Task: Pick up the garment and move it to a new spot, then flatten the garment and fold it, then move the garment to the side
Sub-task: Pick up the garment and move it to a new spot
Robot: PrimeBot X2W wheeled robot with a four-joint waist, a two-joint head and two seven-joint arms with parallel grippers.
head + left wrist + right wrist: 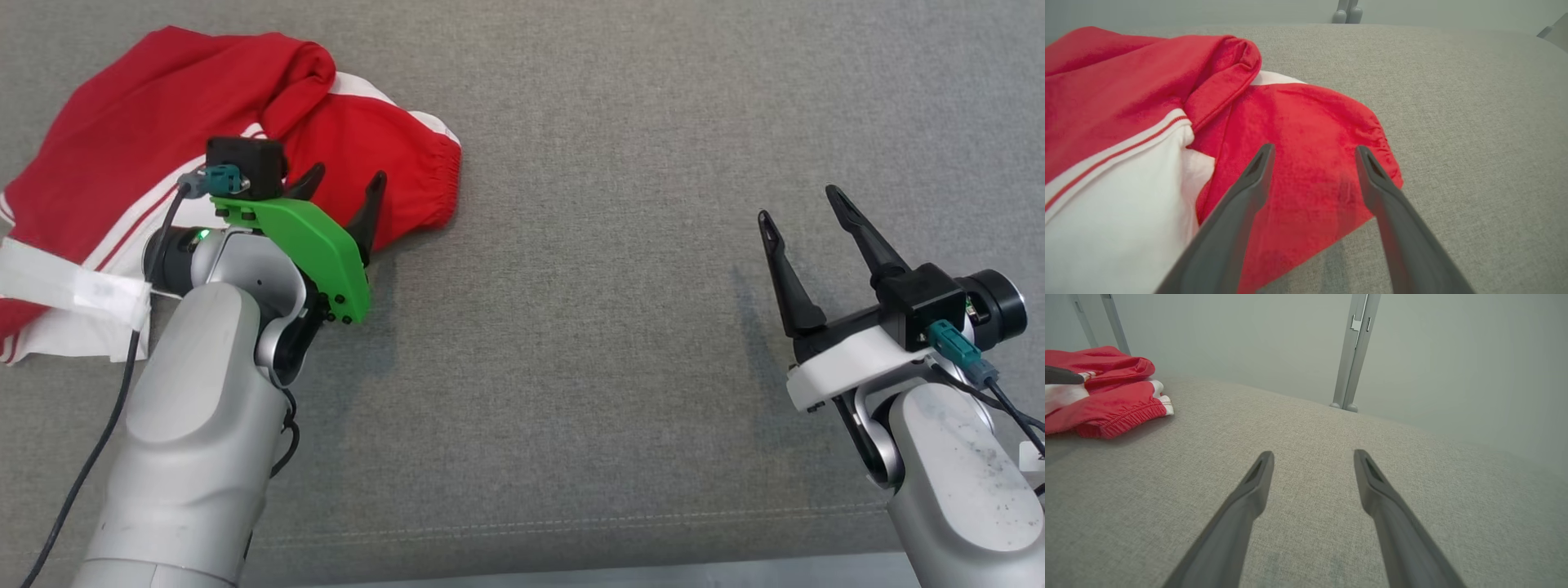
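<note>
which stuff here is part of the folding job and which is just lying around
job: red and white garment; left gripper, jaws open over its elastic hem; right gripper, jaws open, away from it.
just around: grey fabric surface; metal post behind it.

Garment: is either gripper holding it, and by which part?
Nothing is held. The left gripper is open over the red elasticated end of the garment; the right gripper is open, apart from it.

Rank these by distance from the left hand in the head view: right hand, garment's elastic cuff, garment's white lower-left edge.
1. elastic cuff, just right of the left hand.
2. white lower-left edge, far left of the view.
3. right hand, far right.
</note>
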